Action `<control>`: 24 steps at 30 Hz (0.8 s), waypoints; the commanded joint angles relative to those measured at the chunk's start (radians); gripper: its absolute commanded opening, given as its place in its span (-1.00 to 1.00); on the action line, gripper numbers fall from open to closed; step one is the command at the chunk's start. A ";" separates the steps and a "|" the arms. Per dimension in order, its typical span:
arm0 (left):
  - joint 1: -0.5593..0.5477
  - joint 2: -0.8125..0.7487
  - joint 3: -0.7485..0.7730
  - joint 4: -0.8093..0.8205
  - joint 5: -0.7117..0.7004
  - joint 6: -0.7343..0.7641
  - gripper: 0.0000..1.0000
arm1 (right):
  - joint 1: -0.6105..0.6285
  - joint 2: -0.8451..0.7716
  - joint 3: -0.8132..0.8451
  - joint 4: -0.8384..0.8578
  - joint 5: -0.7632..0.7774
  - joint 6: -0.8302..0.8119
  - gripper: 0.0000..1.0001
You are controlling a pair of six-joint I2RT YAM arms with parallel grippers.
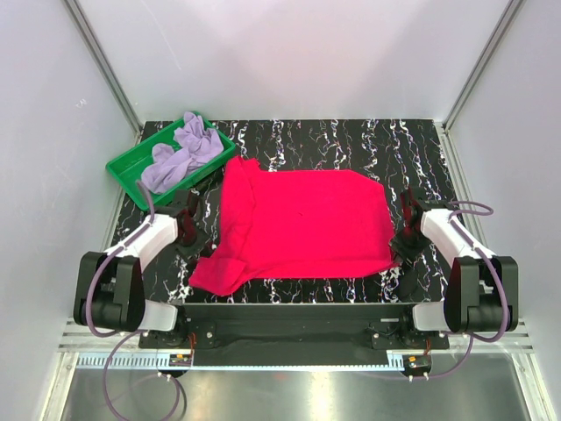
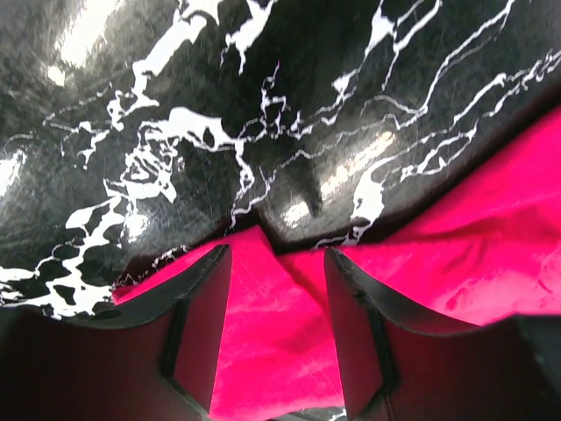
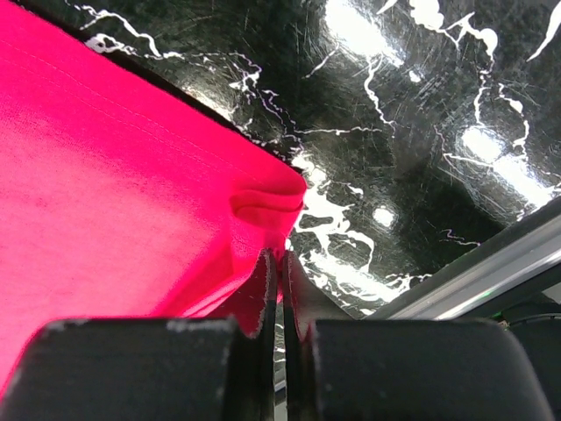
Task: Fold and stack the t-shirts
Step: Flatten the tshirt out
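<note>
Currently I see a lavender cloth t-shirt (image 1: 180,153) crumpled in the green plastic tray (image 1: 125,172), far-left tabletop (image 1: 351,145) corner; crimson cloth t-shirt (image 1: 298,228) spread mid-tabletop, left gripper (image 2: 276,259) apart at its edge, right gripper (image 3: 280,260) pinching its near-right corner.

We see a green plastic tray (image 1: 124,171) beyond the left jaws, at the far left corner of a glossy black marble-patterned table (image 1: 351,140). That tabletop lies beneath both pairs of jaws. Just right of the right jaws runs an aluminium rail (image 3: 491,263).
</note>
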 commanded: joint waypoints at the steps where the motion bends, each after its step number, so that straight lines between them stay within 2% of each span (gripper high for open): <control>1: 0.005 0.004 0.020 0.044 -0.059 -0.014 0.01 | -0.006 0.004 0.005 0.016 -0.005 -0.015 -1.00; 8: 0.005 0.015 -0.010 0.065 -0.049 -0.042 -0.04 | -0.006 0.006 0.001 0.022 -0.014 -0.029 -1.00; 14: 0.005 0.006 -0.017 0.016 -0.085 -0.068 -0.10 | -0.004 -0.002 0.001 0.016 -0.014 -0.033 -1.00; 19: 0.005 -0.003 -0.022 -0.022 -0.118 -0.086 -0.04 | -0.006 -0.016 -0.009 0.019 -0.014 -0.030 -1.00; 24: 0.005 0.063 -0.010 -0.024 -0.096 -0.090 0.02 | -0.006 -0.023 -0.012 0.019 -0.017 -0.026 -1.00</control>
